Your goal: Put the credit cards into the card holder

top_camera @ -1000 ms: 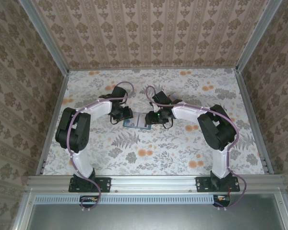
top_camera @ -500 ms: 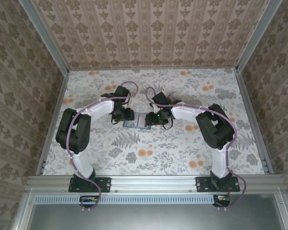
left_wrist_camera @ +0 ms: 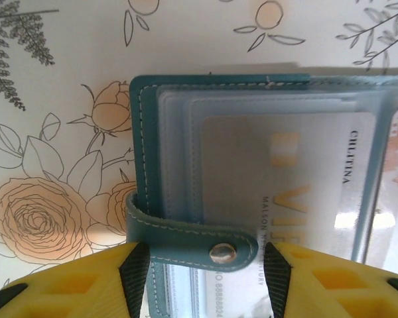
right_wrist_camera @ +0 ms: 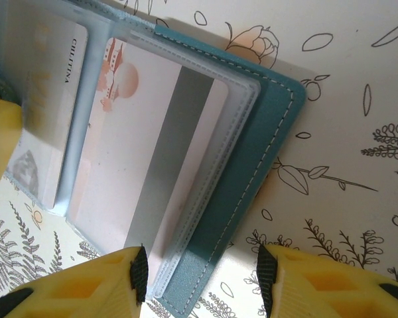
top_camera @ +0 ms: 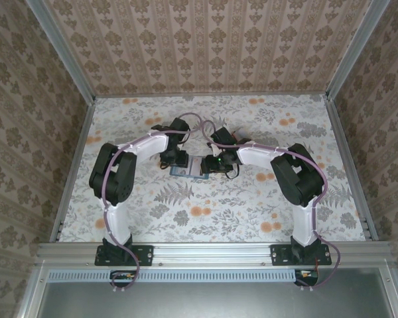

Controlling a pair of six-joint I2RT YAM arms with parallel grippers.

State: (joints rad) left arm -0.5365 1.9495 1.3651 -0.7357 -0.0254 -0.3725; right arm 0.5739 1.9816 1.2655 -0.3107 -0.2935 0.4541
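Floral table (top_camera: 205, 218); we see card holder (left_wrist_camera: 144, 139) cropped, credit cards (right_wrist_camera: 152, 165) sleeved. Left fingers (left_wrist_camera: 66, 288) and right fingers (right_wrist_camera: 331, 285) parted, holder edges between them, contact unclear.

Bright, even light; close views partly soft.
The top view is sharp, with faint shadows under the arms (top_camera: 142, 146). In the wrist views the yellow fingers (left_wrist_camera: 60, 281) at the bottom edge are out of focus, and white glare sits on the clear sleeve (left_wrist_camera: 348, 222) of the card holder (left_wrist_camera: 186, 237).
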